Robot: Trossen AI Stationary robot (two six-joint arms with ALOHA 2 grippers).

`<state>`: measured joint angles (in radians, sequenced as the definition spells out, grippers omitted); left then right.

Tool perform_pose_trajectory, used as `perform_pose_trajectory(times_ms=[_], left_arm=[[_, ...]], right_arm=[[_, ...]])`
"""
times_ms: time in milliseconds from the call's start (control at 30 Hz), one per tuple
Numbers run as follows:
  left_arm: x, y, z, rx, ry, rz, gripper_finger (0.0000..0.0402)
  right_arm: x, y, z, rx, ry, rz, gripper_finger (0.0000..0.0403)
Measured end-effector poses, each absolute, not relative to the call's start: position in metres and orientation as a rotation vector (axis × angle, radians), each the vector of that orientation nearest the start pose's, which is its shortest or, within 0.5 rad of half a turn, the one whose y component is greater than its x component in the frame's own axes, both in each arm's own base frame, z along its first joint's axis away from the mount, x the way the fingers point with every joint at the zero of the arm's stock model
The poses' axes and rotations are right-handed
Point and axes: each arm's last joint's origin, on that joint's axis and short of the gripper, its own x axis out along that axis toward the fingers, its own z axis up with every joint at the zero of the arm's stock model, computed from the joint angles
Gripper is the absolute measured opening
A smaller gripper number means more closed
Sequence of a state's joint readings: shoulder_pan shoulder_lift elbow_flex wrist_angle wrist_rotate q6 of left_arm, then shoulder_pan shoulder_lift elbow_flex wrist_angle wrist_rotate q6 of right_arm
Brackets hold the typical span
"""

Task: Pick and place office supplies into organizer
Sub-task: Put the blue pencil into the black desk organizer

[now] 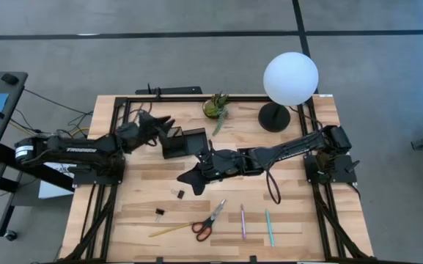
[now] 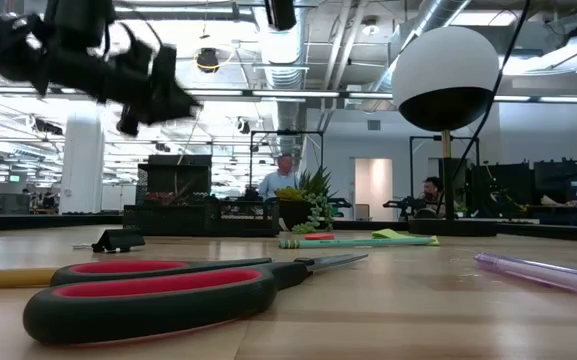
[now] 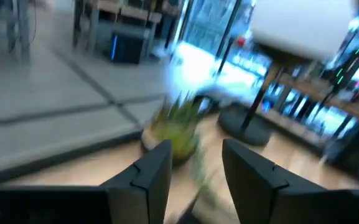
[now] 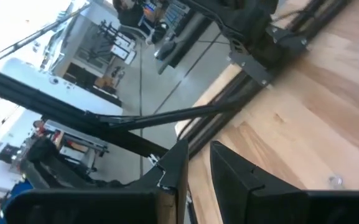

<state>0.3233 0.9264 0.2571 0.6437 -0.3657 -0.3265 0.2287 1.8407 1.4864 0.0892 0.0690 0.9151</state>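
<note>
The black organizer (image 1: 185, 143) stands at the table's middle far part. Red-handled scissors (image 1: 210, 220), a yellow pencil (image 1: 168, 230), a purple pen (image 1: 243, 221), a teal pen (image 1: 269, 226) and two black clips (image 1: 178, 193) (image 1: 159, 213) lie on the near part of the table. The scissors (image 2: 148, 290) and purple pen (image 2: 548, 272) fill the low view's foreground. My left gripper (image 1: 166, 125) is open and empty by the organizer's far left corner. In its wrist view the fingers (image 3: 195, 180) point toward the plant. My right gripper (image 1: 193, 182) is just near of the organizer, narrowly open (image 4: 199, 174), with nothing between its fingers.
A small green potted plant (image 1: 216, 106) and a lamp with a round black base (image 1: 274, 117) and a white globe (image 1: 290, 78) stand at the far edge. The black frame rails (image 1: 94, 198) run along the table's left and right sides. People show in the room beyond the table.
</note>
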Motion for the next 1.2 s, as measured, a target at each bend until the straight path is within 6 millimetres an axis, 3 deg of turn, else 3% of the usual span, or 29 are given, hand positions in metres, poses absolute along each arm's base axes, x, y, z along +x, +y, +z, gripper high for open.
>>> perform_pose_trajectory(times_ms=[200, 367, 500, 600, 733, 833, 1033, 1200], left_arm=[[0.156, 0.062, 0.289, -0.204, -0.195, 0.633, 0.0137], [0.122, 0.042, 0.353, -0.172, -0.010, 0.567, 0.0137], [0.101, 0.027, 0.384, -0.259, 0.143, 0.458, 0.0137], [0.103, 0.018, 0.398, -0.272, 0.161, 0.342, 0.0137], [0.126, 0.009, 0.395, -0.277, 0.218, 0.259, 0.0137], [0.154, -0.002, 0.379, -0.301, 0.328, 0.217, 0.0137], [0.216, -0.035, 0.329, -0.183, 0.572, 0.109, 0.0137], [0.258, -0.054, 0.276, -0.095, 0.742, 0.093, 0.0137]], right_arm=[[0.394, 0.099, 0.323, 0.812, 0.404, -0.073, 0.0061], [0.350, 0.112, 0.332, 0.723, 0.534, -0.294, 0.0061], [0.326, 0.135, 0.334, 0.595, 0.607, -0.274, 0.0061], [0.319, 0.155, 0.331, 0.438, 0.660, -0.153, 0.0061], [0.313, 0.162, 0.317, 0.448, 0.745, -0.113, 0.0061], [0.305, 0.156, 0.309, 0.527, 0.801, -0.180, 0.0061], [0.296, 0.151, 0.324, 0.581, 0.741, -0.181, 0.0061], [0.295, 0.145, 0.338, 0.603, 0.633, -0.195, 0.0061]])
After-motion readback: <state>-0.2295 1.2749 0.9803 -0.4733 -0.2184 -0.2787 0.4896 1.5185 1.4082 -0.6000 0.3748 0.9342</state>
